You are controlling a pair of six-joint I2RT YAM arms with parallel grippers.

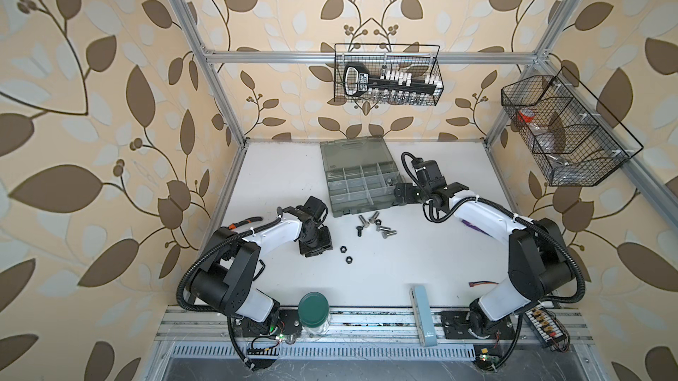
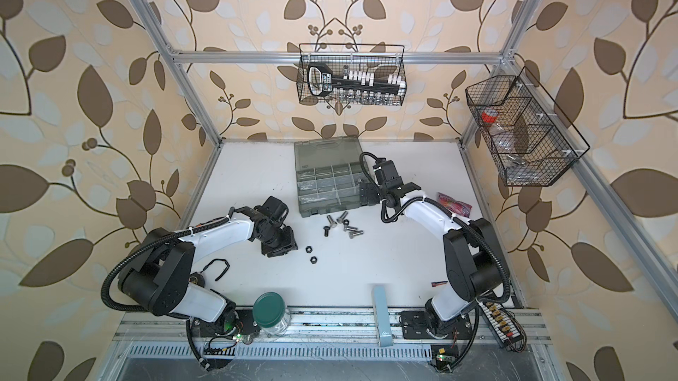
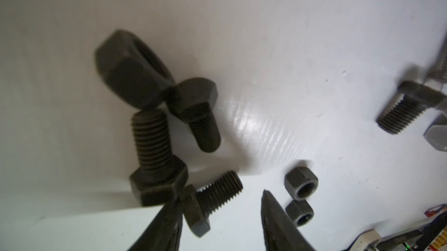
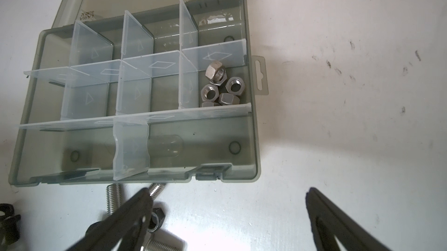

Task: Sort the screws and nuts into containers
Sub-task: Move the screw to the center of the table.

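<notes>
Fingers of the left gripper (image 3: 221, 196) stand partly apart around a short black hex-head bolt (image 3: 212, 201) lying on the white tabletop (image 3: 314, 56). One finger touches the bolt's head, yet we see a gap between the threaded end and the opposite finger, so nothing is clamped. Just past this bolt, two more black bolts (image 3: 154, 145) and a black hexagonal nut (image 3: 130, 68) crowd together, touching. Two small black nuts (image 3: 301, 185) sit close together, apart from that cluster.

We find the right gripper (image 4: 227, 189) spread wide, with only bare tabletop between its fingers, holding nothing. It hangs just beside the front wall of a translucent grey plastic organizer case (image 4: 254, 141), near the case's right front corner in both top views. The hinged lid (image 1: 350, 150) is swung open behind the case. The end compartment of the middle row, next to the hang tab (image 4: 260, 75), holds a handful of shiny silver hexagonal nuts (image 4: 217, 85). On the table before the case, between the two grippers, several shiny silver hex-head bolts (image 1: 374, 217) lie scattered, with another black bolt (image 1: 359, 230) near them and a black nut (image 4: 157, 218) just beside one right finger.
</notes>
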